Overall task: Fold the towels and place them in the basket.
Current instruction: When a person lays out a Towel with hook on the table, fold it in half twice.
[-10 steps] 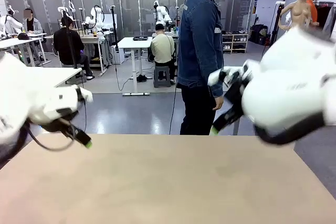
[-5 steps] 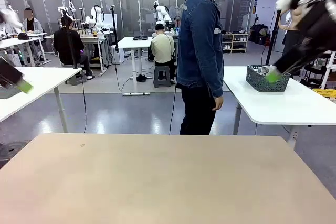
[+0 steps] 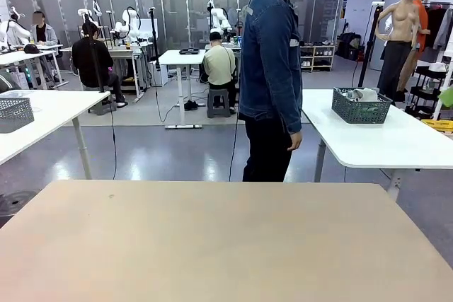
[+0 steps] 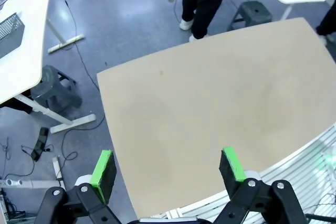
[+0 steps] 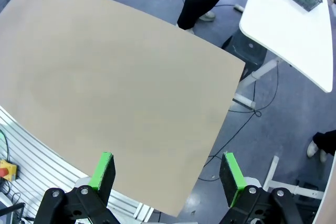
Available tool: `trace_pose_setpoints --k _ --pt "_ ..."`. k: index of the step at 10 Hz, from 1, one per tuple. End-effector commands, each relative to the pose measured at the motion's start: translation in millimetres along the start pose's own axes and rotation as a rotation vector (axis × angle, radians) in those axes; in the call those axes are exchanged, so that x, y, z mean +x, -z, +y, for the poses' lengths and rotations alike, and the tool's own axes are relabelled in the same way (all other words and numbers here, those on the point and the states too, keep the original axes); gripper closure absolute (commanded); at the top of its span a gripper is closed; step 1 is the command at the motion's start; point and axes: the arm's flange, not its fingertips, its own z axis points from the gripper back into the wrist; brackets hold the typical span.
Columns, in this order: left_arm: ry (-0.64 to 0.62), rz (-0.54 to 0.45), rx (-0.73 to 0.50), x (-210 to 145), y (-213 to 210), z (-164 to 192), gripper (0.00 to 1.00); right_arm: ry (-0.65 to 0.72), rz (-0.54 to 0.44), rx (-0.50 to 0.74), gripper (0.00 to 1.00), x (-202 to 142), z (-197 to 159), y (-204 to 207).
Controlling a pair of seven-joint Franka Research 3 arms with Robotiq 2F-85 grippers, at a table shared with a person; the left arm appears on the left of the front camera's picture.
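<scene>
Risen above the table [image 4: 210, 93]: left gripper [image 4: 167, 162], right gripper [image 5: 166, 163] (both spread).

We find no text, label, brand, number or sign that we can read in any of the views.
</scene>
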Motion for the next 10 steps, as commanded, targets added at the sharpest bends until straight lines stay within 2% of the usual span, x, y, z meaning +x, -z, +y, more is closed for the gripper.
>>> trace_pose_setpoints --k 1,3,10 --pt "0.004 0.028 0.014 -3.2 -3.5 -3.3 0.00 0.012 -0.008 0.015 0.00 -6.3 0.5 -2.1" --pt "-0.005 -0.004 0.007 -1.1 -3.2 1.2 0.00 0.008 -0.008 0.000 0.00 -3.0 -2.8 -3.7" --pt "-0.005 -0.004 0.007 -1.1 -3.2 1.2 0.00 0.008 -0.008 0.000 0.00 -3.0 -2.8 -3.7"
